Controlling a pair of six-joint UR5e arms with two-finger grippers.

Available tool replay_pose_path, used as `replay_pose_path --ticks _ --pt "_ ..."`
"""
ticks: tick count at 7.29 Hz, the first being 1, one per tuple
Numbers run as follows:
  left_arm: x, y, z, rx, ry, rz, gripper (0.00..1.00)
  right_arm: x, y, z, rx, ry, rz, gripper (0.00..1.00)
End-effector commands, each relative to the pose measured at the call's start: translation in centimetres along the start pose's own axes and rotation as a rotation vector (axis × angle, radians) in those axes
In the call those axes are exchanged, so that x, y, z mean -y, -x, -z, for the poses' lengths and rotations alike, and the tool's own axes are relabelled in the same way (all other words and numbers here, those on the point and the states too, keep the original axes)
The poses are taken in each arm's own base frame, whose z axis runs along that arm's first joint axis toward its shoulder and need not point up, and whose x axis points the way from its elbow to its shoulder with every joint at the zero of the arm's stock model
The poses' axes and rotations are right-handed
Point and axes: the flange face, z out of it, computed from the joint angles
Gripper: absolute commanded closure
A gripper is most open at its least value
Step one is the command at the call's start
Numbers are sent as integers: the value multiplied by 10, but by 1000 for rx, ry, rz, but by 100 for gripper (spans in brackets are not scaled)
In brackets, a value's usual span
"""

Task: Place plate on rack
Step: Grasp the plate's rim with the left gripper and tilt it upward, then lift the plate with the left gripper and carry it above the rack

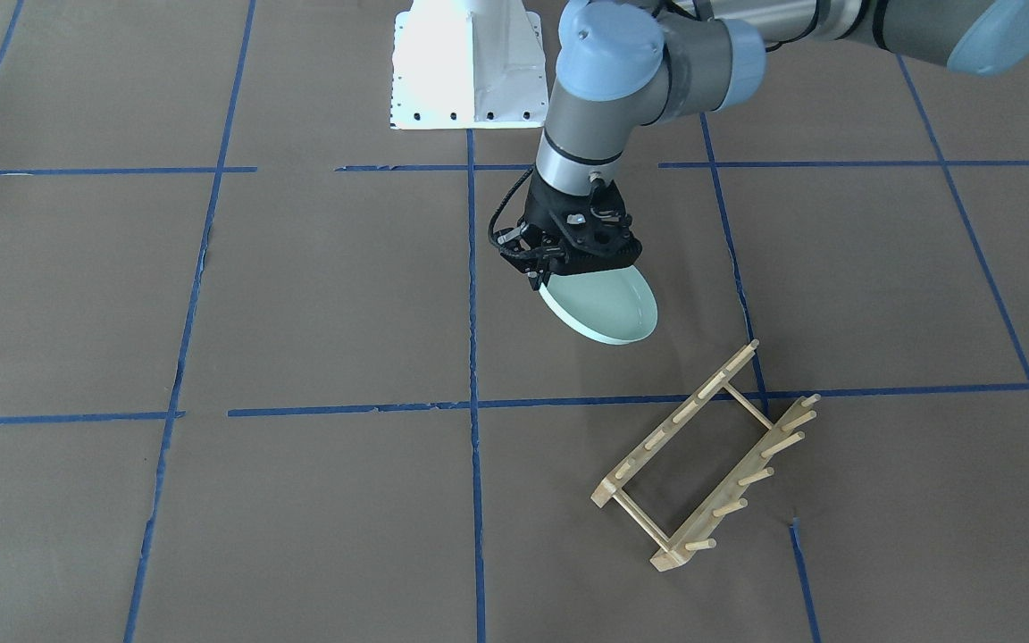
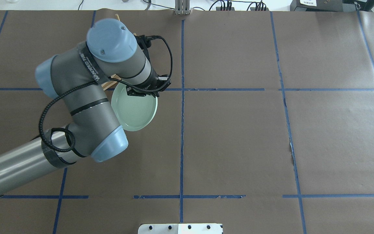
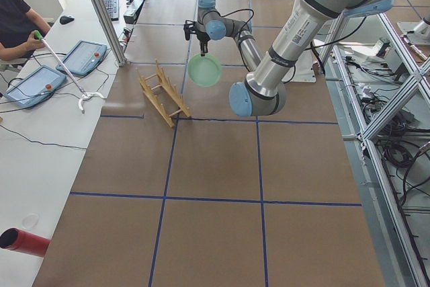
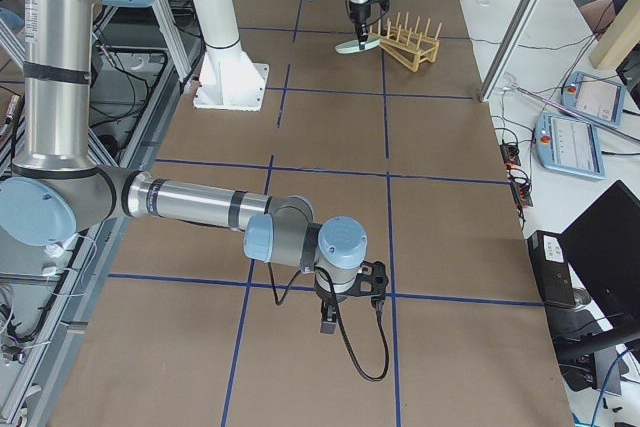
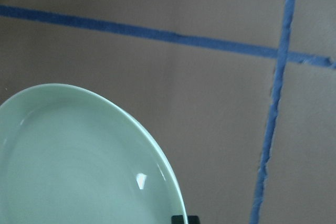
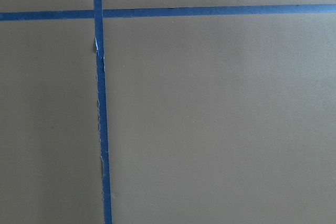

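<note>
Clamped on the rim of the plate (image 1: 608, 308), the left pincer (image 1: 557, 279) has its fingers pinched tight with the dish hanging below them, tilted, its hollow face turned up and toward the robot's left.

Brown paper covers the table (image 1: 300, 295), crossed by a grid of blue tape (image 1: 472, 357). A white pedestal (image 1: 465, 71) is bolted at the robot's edge. Past the far edge runs a white bench (image 3: 40, 159) with two tablets (image 3: 33, 85) and a seated person (image 3: 13, 25); a red cylinder (image 3: 23, 241) lies at its near end in the left side view.

The plate is up off the paper, on the robot's left half, close to the centre tape line. The rack (image 1: 657, 438) stands on the table farther out from the robot and a little more to its left — near the plate but apart from it, pegs pointing up and nothing in its slots.

The left arm (image 2: 86, 107) reaches forward from the robot's left, elbow bent back on itself, wrist pointing steeply down over the dish.

The right pincer (image 4: 328, 325) shows only in the right side view, aimed down just above the paper at the table's right end — whether it is open I cannot tell. Its arm (image 4: 190, 202) stretches low and level from an upright column.
</note>
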Motion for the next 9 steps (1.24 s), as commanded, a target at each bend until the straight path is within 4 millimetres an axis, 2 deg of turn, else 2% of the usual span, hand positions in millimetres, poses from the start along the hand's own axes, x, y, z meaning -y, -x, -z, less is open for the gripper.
replay_pose_path --ticks 1,2,3,4,6,7,9 --pt "73 13 101 -295 -157 210 100 0 0 0 0 0 0 0" --pt "94 40 127 -465 -191 298 100 0 0 0 0 0 0 0" --pt "113 85 136 -577 -224 330 100 0 0 0 0 0 0 0" --pt "129 121 140 -676 -259 322 100 0 -1 -1 0 1 -1 0" --pt "160 145 111 -812 -386 365 100 0 0 0 0 0 0 0" --pt "168 155 101 -867 -416 357 100 0 0 0 0 0 0 0" --pt "184 163 76 -874 -451 371 100 0 0 0 0 0 0 0"
